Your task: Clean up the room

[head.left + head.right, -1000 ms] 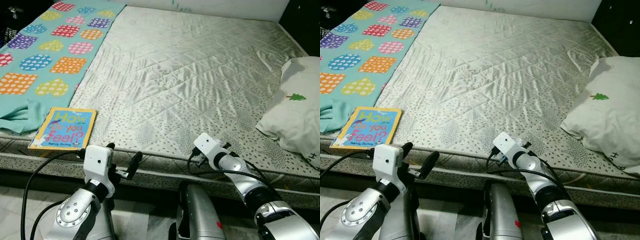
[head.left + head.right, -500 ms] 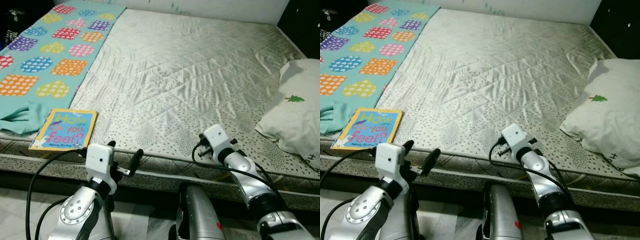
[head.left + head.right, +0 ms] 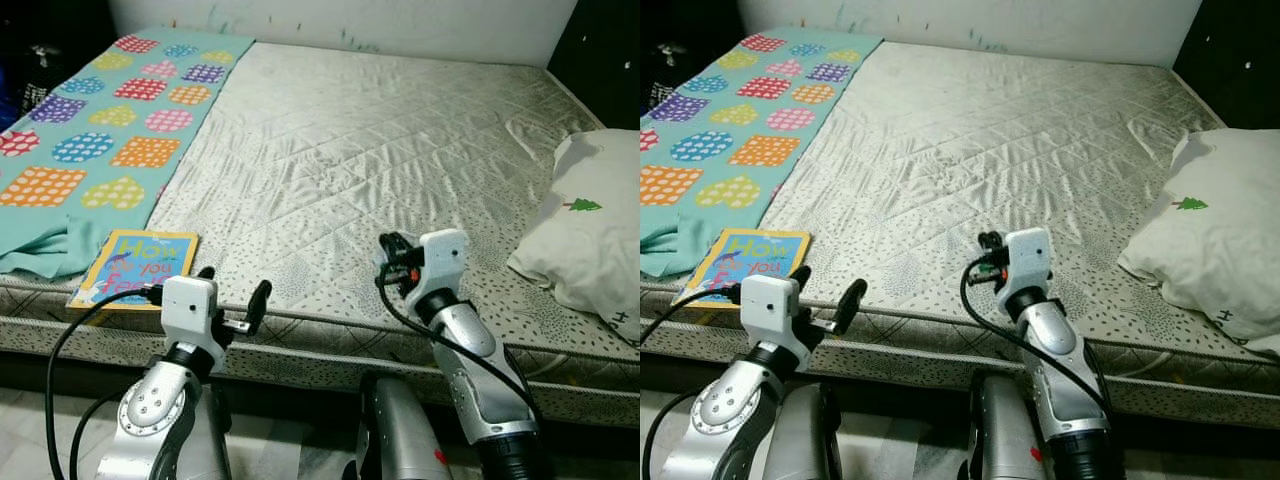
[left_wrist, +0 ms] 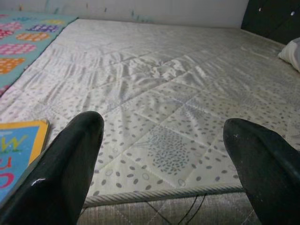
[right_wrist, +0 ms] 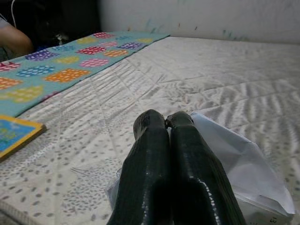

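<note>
Right gripper (image 5: pixel 164 123): fingers pressed together, pinching a clear plastic bag (image 5: pixel 234 164), raised over the front edge of the bed (image 3: pixel 380 140). Left gripper (image 4: pixel 161 136): fingers wide, holding nothing, at the bed's front edge just beside the book (image 3: pixel 135 266). Blanket (image 3: pixel 100 130) along bed's left side; pillow (image 3: pixel 590 220) at right.

- It was a bedroom in a home.
- A big bed (image 3: pixel 400 150) filled the room.
- A pillow (image 3: pixel 590 220), a bright blanket (image 3: pixel 90 130) and a picture book (image 3: pixel 135 265) lay on it.
</note>
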{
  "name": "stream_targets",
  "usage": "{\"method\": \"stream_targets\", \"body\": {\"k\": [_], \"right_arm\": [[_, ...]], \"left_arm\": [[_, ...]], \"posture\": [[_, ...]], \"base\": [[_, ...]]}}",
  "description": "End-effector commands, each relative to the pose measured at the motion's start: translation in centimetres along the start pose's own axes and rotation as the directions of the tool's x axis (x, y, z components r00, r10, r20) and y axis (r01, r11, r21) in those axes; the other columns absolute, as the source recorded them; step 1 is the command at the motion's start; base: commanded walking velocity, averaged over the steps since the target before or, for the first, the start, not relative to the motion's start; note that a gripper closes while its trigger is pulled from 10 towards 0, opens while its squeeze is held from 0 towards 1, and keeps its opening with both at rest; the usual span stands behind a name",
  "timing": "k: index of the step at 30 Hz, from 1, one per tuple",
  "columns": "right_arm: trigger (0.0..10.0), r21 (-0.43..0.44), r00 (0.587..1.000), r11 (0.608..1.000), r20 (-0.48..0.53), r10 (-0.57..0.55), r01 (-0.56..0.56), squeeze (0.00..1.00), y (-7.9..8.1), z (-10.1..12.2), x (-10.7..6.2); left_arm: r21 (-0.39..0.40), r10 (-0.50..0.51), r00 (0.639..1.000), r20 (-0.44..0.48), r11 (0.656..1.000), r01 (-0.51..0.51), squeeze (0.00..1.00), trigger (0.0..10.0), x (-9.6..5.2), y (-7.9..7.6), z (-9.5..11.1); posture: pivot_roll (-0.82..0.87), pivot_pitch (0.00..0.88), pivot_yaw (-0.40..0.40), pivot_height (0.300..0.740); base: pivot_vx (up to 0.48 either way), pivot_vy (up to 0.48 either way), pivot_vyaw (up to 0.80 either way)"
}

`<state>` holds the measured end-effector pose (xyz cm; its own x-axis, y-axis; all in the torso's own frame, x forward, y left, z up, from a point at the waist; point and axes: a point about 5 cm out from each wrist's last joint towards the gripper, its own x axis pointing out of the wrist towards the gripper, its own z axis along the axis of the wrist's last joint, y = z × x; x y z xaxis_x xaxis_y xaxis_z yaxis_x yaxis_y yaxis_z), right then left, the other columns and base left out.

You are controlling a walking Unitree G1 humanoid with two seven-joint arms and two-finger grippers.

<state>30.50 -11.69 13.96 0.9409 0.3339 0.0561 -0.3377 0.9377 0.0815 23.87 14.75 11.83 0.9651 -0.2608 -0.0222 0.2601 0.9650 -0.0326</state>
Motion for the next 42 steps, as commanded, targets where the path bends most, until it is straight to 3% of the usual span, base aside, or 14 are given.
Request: {"method": "stream_targets", "body": {"k": [1,42], "right_arm": [[10.0,0.021,1.0,1.0,0.021,0.002,-0.002,0.0,-0.22,0.81,-0.05],[10.0,-0.006,1.0,1.0,0.009,0.006,-0.006,0.0,-0.27,1.34,0.85]], "left_arm": [[0.004,0.003,1.0,-0.001,1.0,-0.003,0.0,10.0,-0.17,-0.14,-0.14],[0.009,-0.018,1.0,-0.018,1.0,0.018,0.0,10.0,0.29,-0.28,-0.35]], "posture": [[0.08,0.016,-0.046,0.497],[0.08,0.005,-0.042,0.736]], "base": [[0.0,0.0,0.0],[0.0,0.0,0.0]]}}
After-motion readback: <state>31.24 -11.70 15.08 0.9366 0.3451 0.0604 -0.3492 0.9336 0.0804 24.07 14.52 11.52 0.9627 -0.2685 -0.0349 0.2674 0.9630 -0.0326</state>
